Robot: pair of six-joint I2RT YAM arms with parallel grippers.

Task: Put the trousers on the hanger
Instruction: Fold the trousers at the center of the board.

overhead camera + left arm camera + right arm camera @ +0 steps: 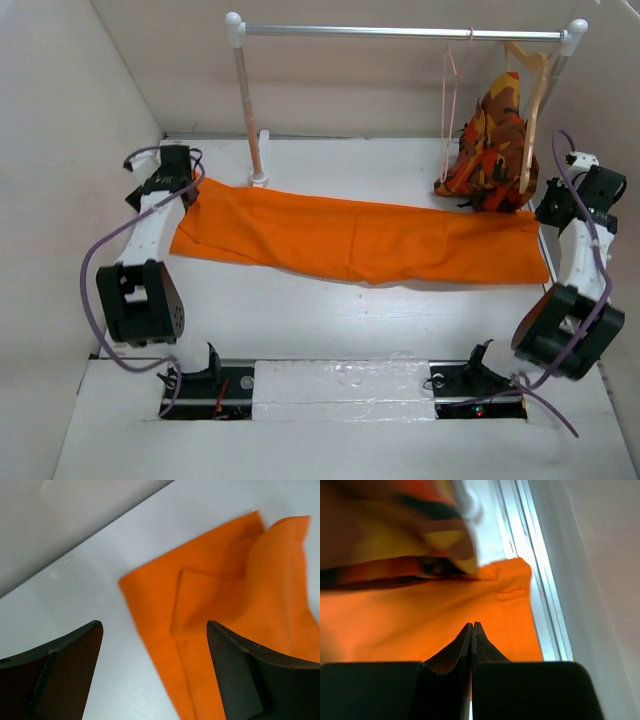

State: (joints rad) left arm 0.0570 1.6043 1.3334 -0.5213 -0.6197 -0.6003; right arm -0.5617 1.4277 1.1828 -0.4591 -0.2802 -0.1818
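Note:
The bright orange trousers [350, 238] lie flat across the table from left to right. My left gripper [188, 188] hovers at their left end; in the left wrist view it [154, 626] is open, with the folded cloth edge [220, 605] under the gap. My right gripper [550, 212] is at their right end; in the right wrist view it [473, 626] is shut and empty above the orange cloth [420, 625]. The thin pink wire hanger [449, 95] hangs from the rail, apart from both grippers.
A metal rail [400, 32] on a post [247, 110] spans the back. A light wooden hanger [530, 100] holds an orange-red-black patterned garment [492, 150], whose hem rests by the trousers' right end. Walls close in on the left and right.

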